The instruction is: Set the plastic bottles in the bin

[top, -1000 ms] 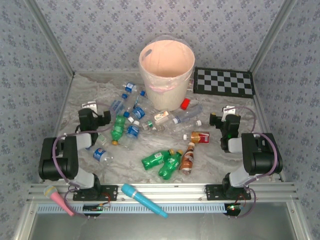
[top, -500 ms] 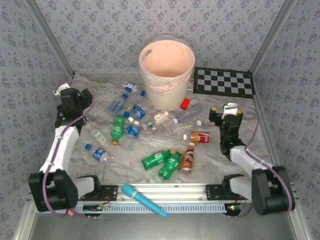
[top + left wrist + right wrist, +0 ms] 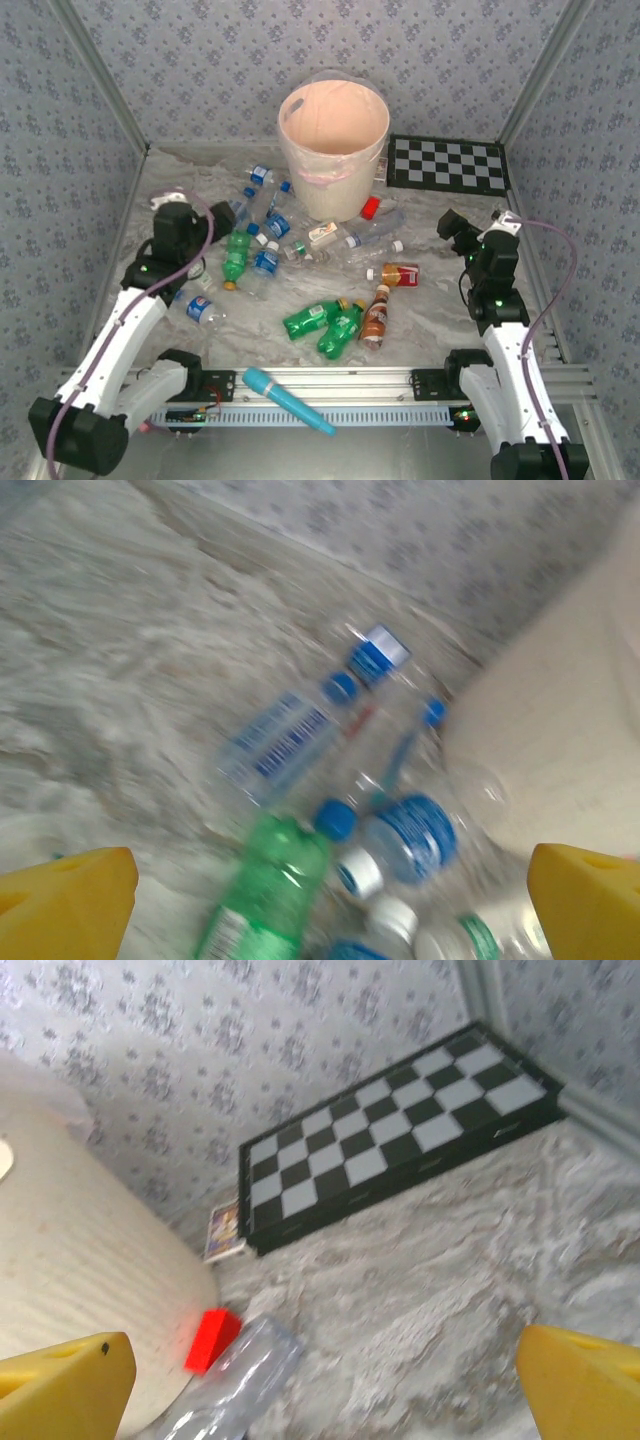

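The bin (image 3: 334, 150) stands at the back centre, pale peach with a clear liner. Plastic bottles lie scattered in front of it: a clear blue-capped cluster (image 3: 262, 190), three green ones (image 3: 325, 322), a brown one (image 3: 376, 318) and a clear one (image 3: 375, 235). My left gripper (image 3: 190, 222) hovers open left of the cluster; its wrist view shows a green bottle (image 3: 265, 890) and blue-labelled bottles (image 3: 280, 740) between its yellow fingers (image 3: 65, 900), and the bin wall (image 3: 560, 730) on the right. My right gripper (image 3: 455, 232) is open at the right, facing a clear bottle (image 3: 235, 1380) and the bin wall (image 3: 80, 1260).
A checkerboard (image 3: 447, 165) lies at the back right, with a small card (image 3: 225, 1232) beside it. A red block (image 3: 371, 207) sits against the bin's base. A blue wand (image 3: 288, 400) rests on the front rail. Patterned walls enclose the table.
Both arms have unfolded and stretched forward. The left gripper swung out to the left wall and back toward the bottle cluster. The right gripper shifted right. Both stayed open.
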Available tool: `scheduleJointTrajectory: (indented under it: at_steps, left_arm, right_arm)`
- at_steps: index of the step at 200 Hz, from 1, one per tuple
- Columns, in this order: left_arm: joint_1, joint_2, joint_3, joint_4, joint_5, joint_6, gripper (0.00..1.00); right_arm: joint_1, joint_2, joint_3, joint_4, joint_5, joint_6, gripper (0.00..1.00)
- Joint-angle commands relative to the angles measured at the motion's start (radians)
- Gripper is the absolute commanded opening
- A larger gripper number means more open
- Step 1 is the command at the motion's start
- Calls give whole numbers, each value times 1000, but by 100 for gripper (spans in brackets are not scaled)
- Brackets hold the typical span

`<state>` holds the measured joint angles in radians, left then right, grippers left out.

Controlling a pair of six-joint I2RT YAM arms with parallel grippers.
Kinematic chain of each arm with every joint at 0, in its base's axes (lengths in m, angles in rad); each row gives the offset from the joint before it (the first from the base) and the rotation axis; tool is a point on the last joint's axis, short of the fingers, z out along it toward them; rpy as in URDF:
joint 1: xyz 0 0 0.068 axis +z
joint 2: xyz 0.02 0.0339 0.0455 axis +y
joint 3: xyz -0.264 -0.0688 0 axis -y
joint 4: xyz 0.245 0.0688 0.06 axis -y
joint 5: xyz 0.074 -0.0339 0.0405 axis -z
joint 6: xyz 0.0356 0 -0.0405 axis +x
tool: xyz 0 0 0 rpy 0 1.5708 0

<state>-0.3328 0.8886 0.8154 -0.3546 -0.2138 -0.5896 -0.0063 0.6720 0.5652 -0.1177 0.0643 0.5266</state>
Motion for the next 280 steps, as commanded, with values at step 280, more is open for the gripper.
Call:
scheduleJointTrajectory:
  at_steps: [280]
  left_arm:
    - [-518, 3, 22, -264, 21, -44, 100]
  right_arm:
    - [954, 455, 75, -591, 54, 672, 84]
